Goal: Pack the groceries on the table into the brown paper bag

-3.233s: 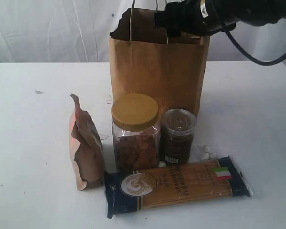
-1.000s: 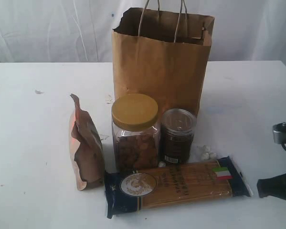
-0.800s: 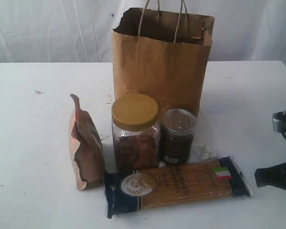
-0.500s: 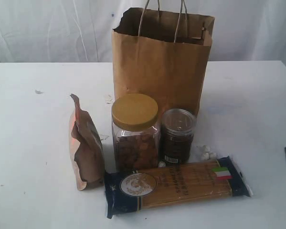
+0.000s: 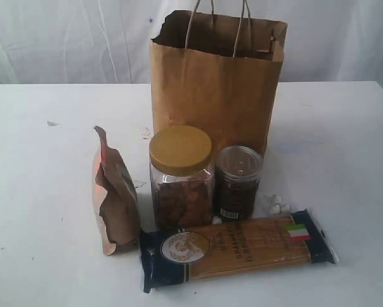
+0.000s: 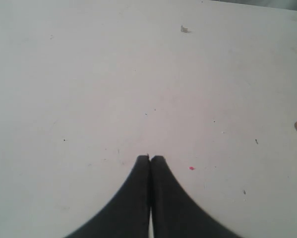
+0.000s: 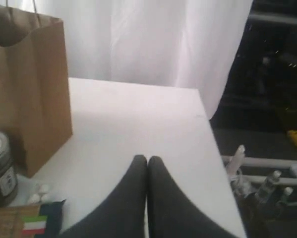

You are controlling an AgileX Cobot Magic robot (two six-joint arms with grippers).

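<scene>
The brown paper bag (image 5: 215, 83) stands upright at the back of the table (image 5: 44, 192), also seen in the right wrist view as the bag (image 7: 34, 89). In front of it stand the gold-lidded jar (image 5: 181, 176) and the smaller dark jar (image 5: 238, 182). The coppery pouch (image 5: 114, 195) stands to their left. The spaghetti pack (image 5: 236, 248) lies flat at the front. The yellow bottle and the white-blue carton are out of view. Neither arm shows in the exterior view. My left gripper (image 6: 150, 157) is shut over bare tabletop. My right gripper (image 7: 147, 158) is shut, empty, near the table's right edge.
Tiny white pellets (image 5: 275, 204) lie right of the dark jar. The right wrist view shows the table's right edge (image 7: 210, 134) with a dark floor and metal frame (image 7: 257, 168) beyond. A white curtain (image 5: 70, 38) hangs behind the table.
The right arm was over the bag's mouth, then dropped to the right edge of the exterior view and left it. The groceries and the bag have not moved.
</scene>
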